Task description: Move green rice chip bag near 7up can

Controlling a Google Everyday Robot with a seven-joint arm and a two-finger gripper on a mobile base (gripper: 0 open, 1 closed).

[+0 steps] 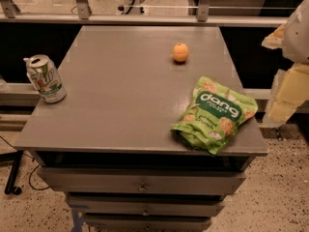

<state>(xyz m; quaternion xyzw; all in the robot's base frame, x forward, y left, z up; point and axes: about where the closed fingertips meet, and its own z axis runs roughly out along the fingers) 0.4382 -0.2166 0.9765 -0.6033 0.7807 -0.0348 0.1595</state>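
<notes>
The green rice chip bag lies flat at the front right corner of the grey cabinet top, its "dang" label facing up. The 7up can stands slightly tilted at the left edge of the top, far from the bag. My gripper, white and pale yellow, hangs at the right edge of the view, off the side of the cabinet, to the right of the bag and a little above it. It holds nothing that I can see.
A small orange fruit sits on the top toward the back right, beyond the bag. Drawers run below the front edge. A rail and glass partition stand behind the cabinet.
</notes>
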